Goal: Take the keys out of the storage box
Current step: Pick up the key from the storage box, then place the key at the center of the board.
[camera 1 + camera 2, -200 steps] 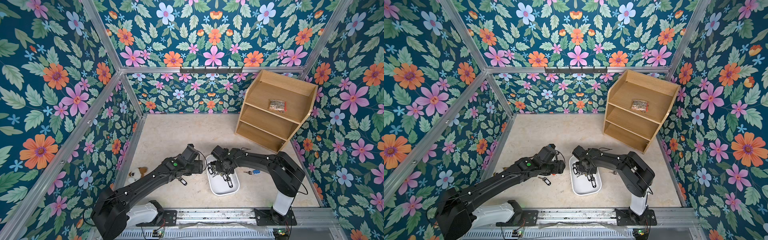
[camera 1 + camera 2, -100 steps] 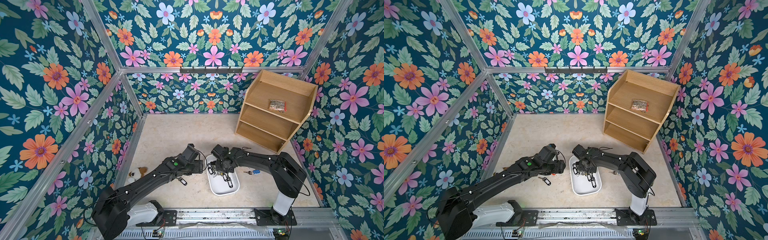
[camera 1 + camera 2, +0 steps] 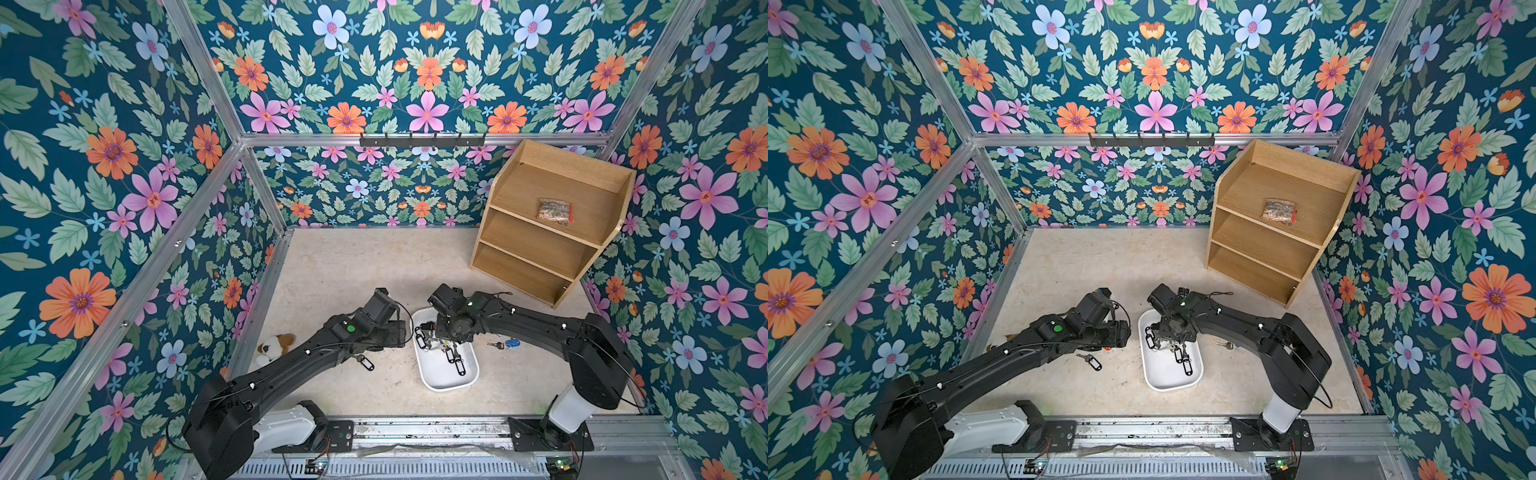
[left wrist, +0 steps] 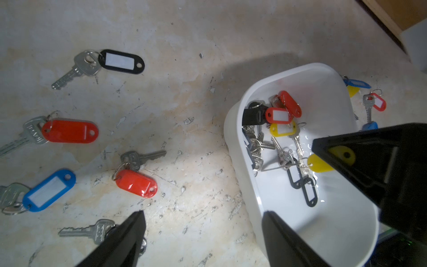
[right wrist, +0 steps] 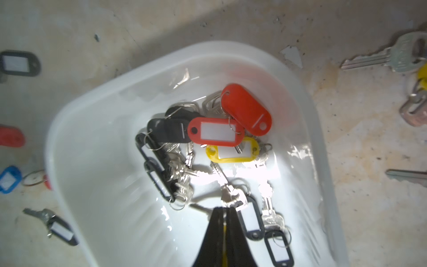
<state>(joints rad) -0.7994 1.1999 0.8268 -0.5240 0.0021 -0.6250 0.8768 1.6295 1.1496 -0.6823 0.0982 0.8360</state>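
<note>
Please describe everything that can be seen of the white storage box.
The storage box is a shallow white tray of glossy plastic with rounded corners, lying flat on the beige table. Keys with red, yellow and black tags lie tangled at one end; the rest is bare. The right claw, shut on a yellow tag, reaches in.

Box low in the middle, shelves off to the upper right.

In both top views the storage box (image 3: 441, 376) (image 3: 1165, 376) lies on the table (image 3: 353, 266) low and centre of the frame, with the keys (image 3: 451, 357) heaped in its upper end. One loose key (image 3: 365, 363) lies just left of the box and a second loose key (image 3: 512, 343) just right. A plush toy (image 3: 274, 347) sits further left by the wall. The shelf unit (image 3: 519, 266) stands at upper right, with a bag (image 3: 555, 211) in its uppermost compartment.
</note>
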